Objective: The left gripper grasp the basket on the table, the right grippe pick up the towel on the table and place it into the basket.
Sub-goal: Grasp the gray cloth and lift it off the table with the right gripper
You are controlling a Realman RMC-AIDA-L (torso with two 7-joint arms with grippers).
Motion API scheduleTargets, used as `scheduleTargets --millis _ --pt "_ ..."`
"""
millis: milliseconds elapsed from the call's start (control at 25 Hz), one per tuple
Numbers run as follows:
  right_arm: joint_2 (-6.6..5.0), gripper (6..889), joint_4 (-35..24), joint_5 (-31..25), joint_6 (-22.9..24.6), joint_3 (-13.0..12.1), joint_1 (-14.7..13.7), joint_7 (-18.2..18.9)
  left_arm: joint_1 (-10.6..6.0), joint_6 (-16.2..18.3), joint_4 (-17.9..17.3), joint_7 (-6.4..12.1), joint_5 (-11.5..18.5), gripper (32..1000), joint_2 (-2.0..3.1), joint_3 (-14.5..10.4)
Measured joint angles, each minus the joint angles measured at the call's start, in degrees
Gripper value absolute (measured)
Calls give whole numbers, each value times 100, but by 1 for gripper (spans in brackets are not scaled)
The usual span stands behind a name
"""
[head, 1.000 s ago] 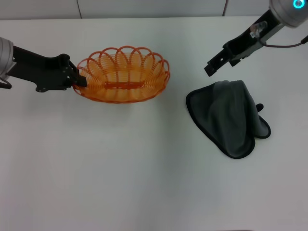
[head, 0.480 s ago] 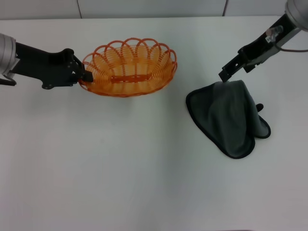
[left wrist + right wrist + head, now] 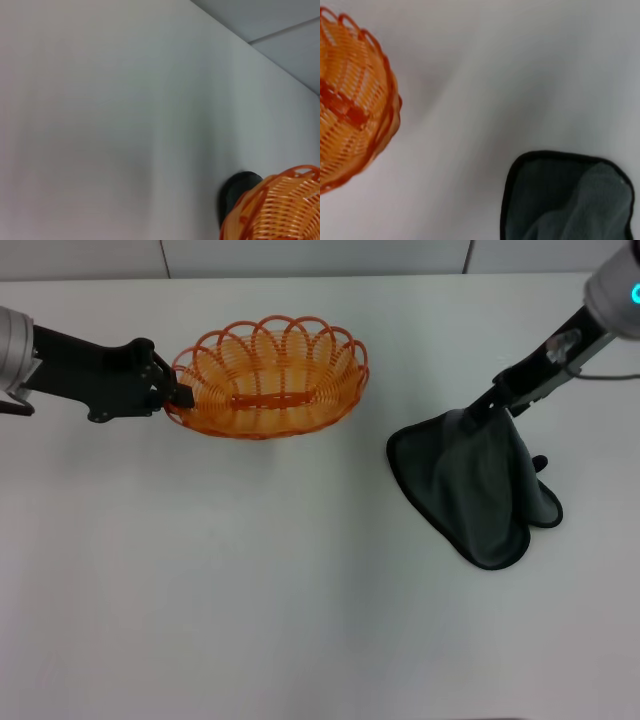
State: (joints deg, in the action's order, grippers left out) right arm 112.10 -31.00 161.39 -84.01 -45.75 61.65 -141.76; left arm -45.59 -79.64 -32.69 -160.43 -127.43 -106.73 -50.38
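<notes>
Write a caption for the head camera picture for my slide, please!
Left gripper holds the orange basket while right gripper reaches the grey towel.

Silver arms, black hands; cyan ring on right.

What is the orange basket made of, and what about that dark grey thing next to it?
The basket looks like thin wire with a glossy orange coating, maybe plastic: you can see through its looped rim and woven sides. The towel looks like soft matte grey cloth with black stitched edging; it lies in rumpled folds on the white table.
</notes>
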Motion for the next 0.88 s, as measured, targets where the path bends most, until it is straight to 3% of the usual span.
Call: scheduleTargets --millis 480,880 --pt "212 847 363 31 558 -22 -27 240 -5 37 0 9 0 82 3 -11" --pt "246 847 635 107 995 -31 -81 355 -11 38 0 59 -1 82 3 7"
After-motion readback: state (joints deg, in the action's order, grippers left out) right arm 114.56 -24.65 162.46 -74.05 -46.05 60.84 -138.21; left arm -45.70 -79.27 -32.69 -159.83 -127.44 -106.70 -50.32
